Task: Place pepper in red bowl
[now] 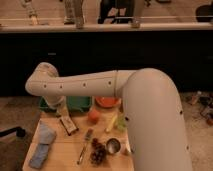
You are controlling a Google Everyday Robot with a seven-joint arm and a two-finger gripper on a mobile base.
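At the lower left of the frame a blue cloth (42, 144) lies on the wooden table (60, 147). Just above and right of it, the gripper (58, 106) hangs at the table's far edge, over the left end of the green tray (78, 103). It is shut, but dark and partly hidden there, so I cannot tell whether it has hold of anything.

A pale block with dark edges lies below the tray, and an orange (93, 116) sits right of it. Beyond the orange, at frame centre, is the red bowl (106, 102), and what shows of it looks empty.

Lower right of the bowl, against the big white arm (150, 115), lies a small green thing that is probably the pepper (121, 122), near the bowl but outside it. Grapes (98, 153) and a metal cup (113, 145) sit below.

By my reading the task is barely begun. The pepper is on the table, well right of the gripper. Reaching it, grasping it and carrying it to the bowl are all left to do.
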